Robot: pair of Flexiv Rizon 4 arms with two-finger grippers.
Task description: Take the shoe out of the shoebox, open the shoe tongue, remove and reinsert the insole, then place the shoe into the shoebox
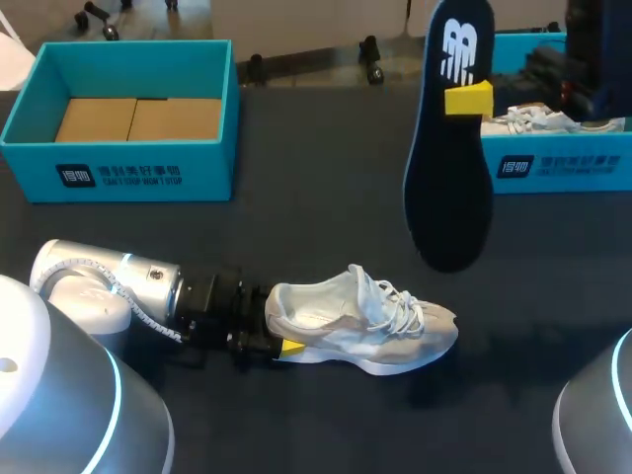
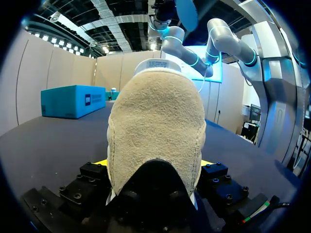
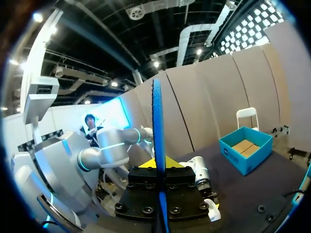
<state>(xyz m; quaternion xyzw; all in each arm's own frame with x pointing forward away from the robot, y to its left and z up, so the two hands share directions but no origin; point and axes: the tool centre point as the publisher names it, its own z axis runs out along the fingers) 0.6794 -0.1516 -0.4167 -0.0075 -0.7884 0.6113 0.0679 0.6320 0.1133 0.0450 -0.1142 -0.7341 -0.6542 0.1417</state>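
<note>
Shoe [image 1: 360, 321] clamped at heel by left gripper [image 1: 280, 328], insole [image 1: 449, 188] pinched aloft by right gripper [image 1: 461, 100]

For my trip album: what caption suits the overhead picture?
The left tool grips the white shoe by its heel on the dark table; the right tool holds the insole aloft.

Head view: fixed, above and behind, looking down across the whole worktop [image 1: 326, 227]. Left wrist view: low over the worktop, facing along the shoe [image 2: 155, 131], hard against its heel. Right wrist view: high up, sighting edge-on along the insole [image 3: 158, 145]. Shared with the head view: shoe, insole, open shoebox [image 1: 212, 168] at the far left.
</note>
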